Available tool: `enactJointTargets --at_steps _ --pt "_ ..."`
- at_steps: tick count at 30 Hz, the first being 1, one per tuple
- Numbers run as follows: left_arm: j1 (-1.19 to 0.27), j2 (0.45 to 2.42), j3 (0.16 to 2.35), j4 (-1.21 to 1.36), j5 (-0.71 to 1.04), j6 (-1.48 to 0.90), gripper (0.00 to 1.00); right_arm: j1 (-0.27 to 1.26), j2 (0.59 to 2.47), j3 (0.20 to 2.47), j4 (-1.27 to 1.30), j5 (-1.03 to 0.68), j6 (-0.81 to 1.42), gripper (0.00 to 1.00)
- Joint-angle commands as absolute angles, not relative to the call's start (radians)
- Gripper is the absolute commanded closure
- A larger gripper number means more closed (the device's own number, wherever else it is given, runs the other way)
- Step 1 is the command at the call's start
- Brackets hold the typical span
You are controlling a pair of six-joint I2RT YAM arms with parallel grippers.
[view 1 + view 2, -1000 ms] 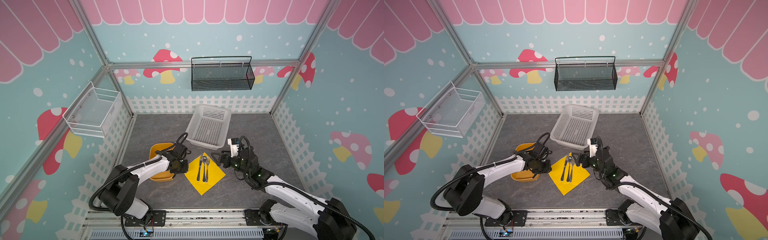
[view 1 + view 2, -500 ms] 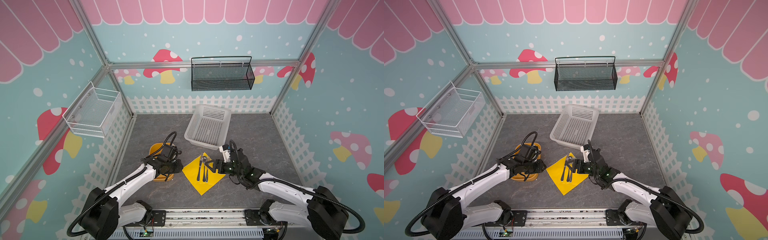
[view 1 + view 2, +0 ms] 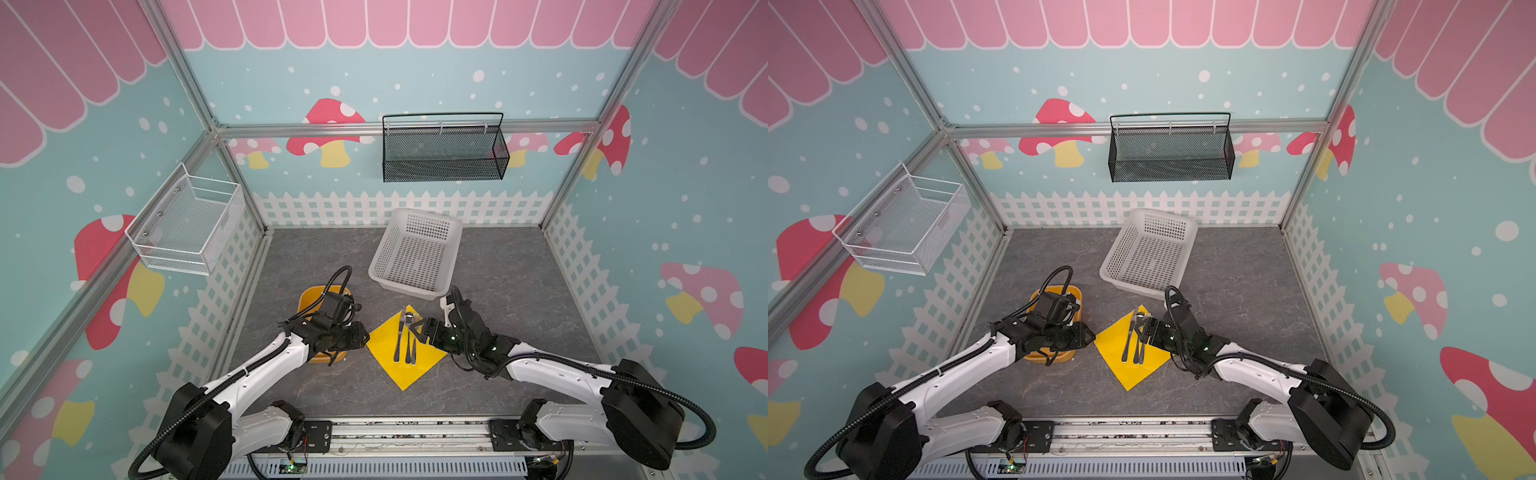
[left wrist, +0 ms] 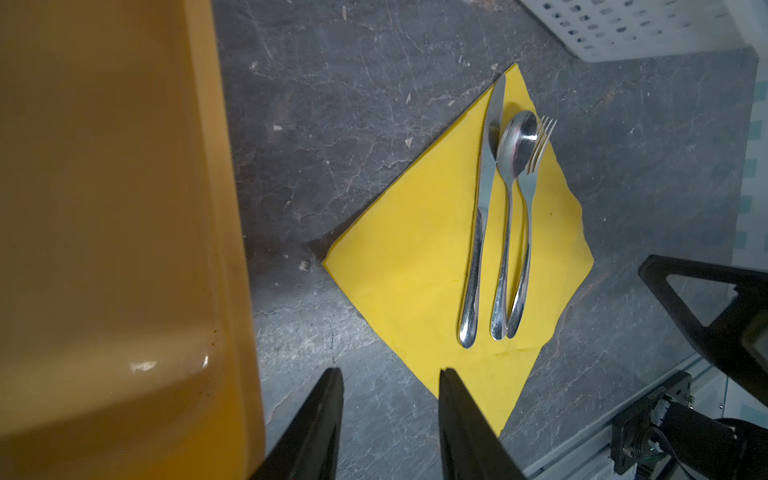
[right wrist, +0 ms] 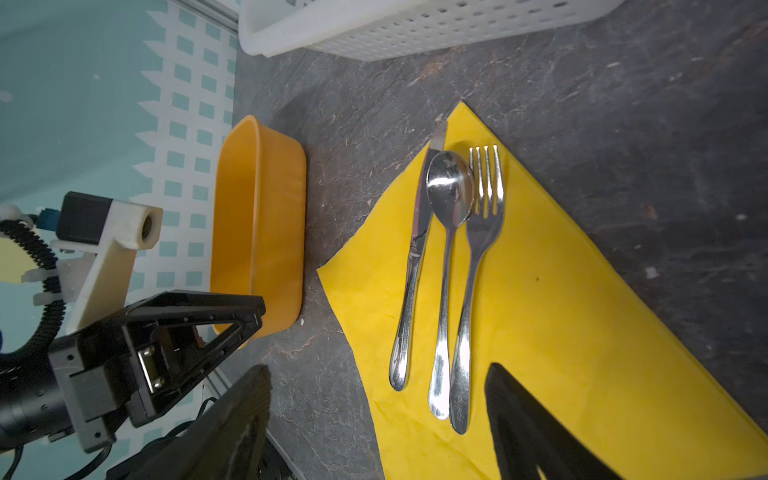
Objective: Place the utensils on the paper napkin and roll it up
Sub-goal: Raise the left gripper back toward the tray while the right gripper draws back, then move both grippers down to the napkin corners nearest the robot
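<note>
Far left, a white wire basket (image 3: 187, 224) hangs on the side wall, apart from the work. On the grey stone-patterned tabletop (image 3: 324, 386) stands a rigid orange-yellow plastic tray (image 3: 307, 297). The left gripper (image 3: 365, 336) reaches across the tray and stops just short of the left corner of the thin lemon-yellow paper napkin (image 3: 384, 349). In the left wrist view its jaws stand partly apart and hold nothing.

The napkin lies flat, set as a diamond near the middle of the table. Across its middle the three shiny silver utensils lie side by side, handles toward the robot: knife (image 5: 415, 257), spoon (image 5: 451, 187), fork (image 5: 478, 249). The spoon's bowl touches the fork's tines, and the knife's tip reaches just past the napkin's far edge.

The right gripper (image 3: 415, 328) is at the napkin's right edge near the fork's head, jaws wide and empty. Behind it sits a white perforated plastic basket (image 3: 384, 245), and a black mesh basket (image 3: 444, 153) hangs on the rear wall.

The placing looks done and the rolling is not yet begun. The next move likely calls for pinching one corner of the paper off the table without nudging the cutlery, then turning it over the handles while the other gripper steadies the bundle.

The only writing is a small stamp near the end of the fork's handle, too small to read.
</note>
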State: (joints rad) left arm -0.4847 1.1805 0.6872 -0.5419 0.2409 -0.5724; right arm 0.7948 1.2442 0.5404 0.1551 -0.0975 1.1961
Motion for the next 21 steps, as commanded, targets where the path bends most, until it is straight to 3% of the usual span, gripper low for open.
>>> enactJointTargets --at_steps 1,11,16,21 --pt "-0.481 1.177 0.721 -0.553 0.289 -0.58 0.59 0.799 1.246 0.492 0.172 -0.104 1.264 0.18" --pt "-0.482 1.169 0.784 -0.682 0.404 -0.647 0.63 0.79 1.342 0.504 0.218 -0.215 1.25 0.19" --pt "-0.486 1.169 0.774 -0.631 0.312 -0.667 0.64 0.772 1.342 0.462 0.205 -0.181 1.185 0.19" --pt "-0.512 1.165 0.738 -0.62 0.291 -0.7 0.64 0.714 1.35 0.438 0.194 -0.315 1.065 0.18"
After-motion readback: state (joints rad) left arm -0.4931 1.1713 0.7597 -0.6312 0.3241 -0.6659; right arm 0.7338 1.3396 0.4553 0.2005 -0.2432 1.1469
